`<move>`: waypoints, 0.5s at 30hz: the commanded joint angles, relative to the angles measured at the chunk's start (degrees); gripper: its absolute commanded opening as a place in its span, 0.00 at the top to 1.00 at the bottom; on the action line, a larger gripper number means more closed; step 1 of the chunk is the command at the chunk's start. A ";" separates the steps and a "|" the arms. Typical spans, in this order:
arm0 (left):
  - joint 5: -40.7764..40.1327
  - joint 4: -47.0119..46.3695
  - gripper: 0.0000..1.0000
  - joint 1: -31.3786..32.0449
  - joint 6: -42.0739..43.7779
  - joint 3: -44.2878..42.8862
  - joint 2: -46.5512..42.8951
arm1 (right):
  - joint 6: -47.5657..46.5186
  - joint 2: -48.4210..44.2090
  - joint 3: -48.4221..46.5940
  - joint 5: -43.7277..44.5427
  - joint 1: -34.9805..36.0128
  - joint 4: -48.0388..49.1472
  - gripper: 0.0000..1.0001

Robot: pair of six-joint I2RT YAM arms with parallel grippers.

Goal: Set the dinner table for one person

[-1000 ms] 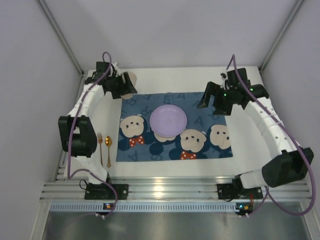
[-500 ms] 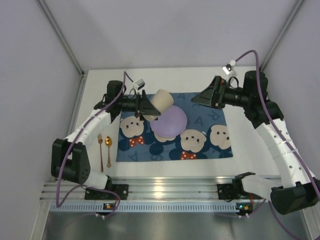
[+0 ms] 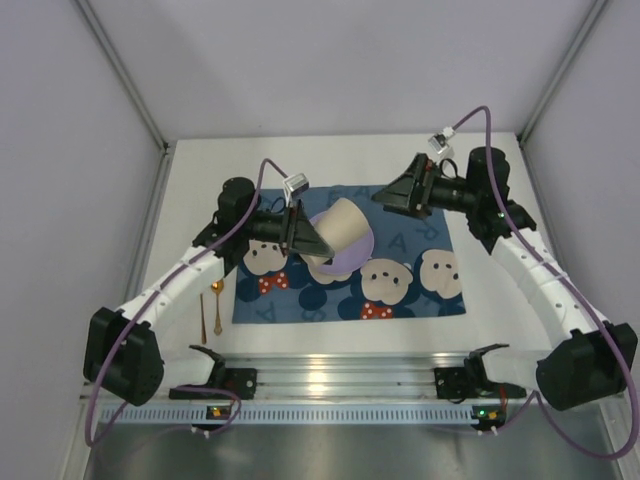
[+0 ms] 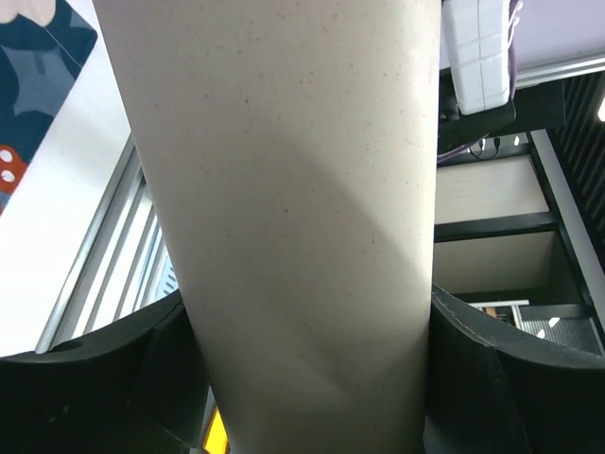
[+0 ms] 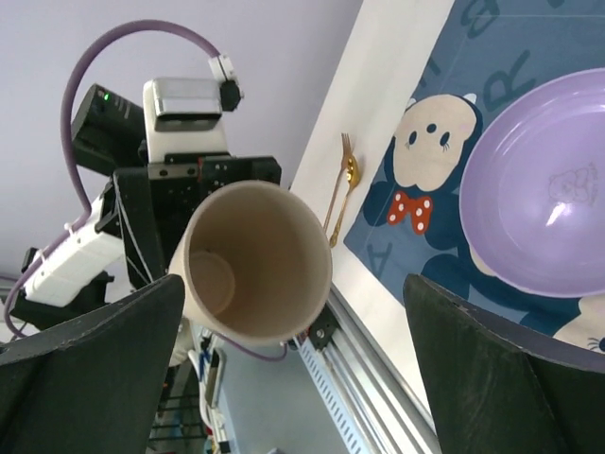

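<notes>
The plate sits on the mat mid-frame, spoon lower left, my left claw pinches the cup, not yet placed, right claw spread empty

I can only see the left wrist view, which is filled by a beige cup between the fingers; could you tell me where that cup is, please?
Observer: The left gripper holds the cup on its side in the air, above the purple plate on the bear-print placemat.
Operator: Thank you. Is there anything inside it?
Observer: The right wrist view looks straight into its mouth, and it appears empty.
Operator: And where is the other arm?
Observer: The right gripper is open and holds nothing. In the top view it sits near the placemat's far edge, facing the cup.
</notes>
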State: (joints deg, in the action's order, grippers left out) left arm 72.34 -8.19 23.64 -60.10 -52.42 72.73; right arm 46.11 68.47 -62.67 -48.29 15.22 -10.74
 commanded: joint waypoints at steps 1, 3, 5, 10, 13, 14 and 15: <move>-0.79 -5.17 1.00 1.41 -2.13 0.66 -1.27 | 0.39 2.10 -5.43 -0.31 1.12 6.09 0.00; -1.58 -5.26 1.00 1.85 -2.04 0.66 -1.10 | 0.74 2.72 -6.31 -0.49 1.30 6.35 0.00; -1.93 -5.26 1.00 2.29 -1.78 0.66 -0.40 | 2.40 2.72 -6.06 -0.75 1.65 8.27 0.00; -2.99 -6.31 1.00 3.60 -1.60 0.30 1.80 | 8.72 2.46 -1.14 -0.66 6.04 15.39 0.00; -3.43 -7.98 1.00 4.05 -1.95 0.04 3.29 | 9.09 2.81 -0.17 0.56 10.52 16.98 0.00; -3.60 -8.42 1.00 4.05 -2.39 -0.05 3.99 | 9.18 3.07 -0.17 0.74 11.57 16.90 0.02; -3.78 -9.03 1.00 4.22 -2.48 -0.31 4.26 | 9.26 3.34 -0.34 0.57 13.06 16.72 0.05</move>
State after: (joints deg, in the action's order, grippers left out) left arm 69.19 -11.20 27.38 -61.89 -51.83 76.29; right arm 53.74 71.88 -62.92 -47.79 24.93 0.64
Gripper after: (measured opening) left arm 0.752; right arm 0.966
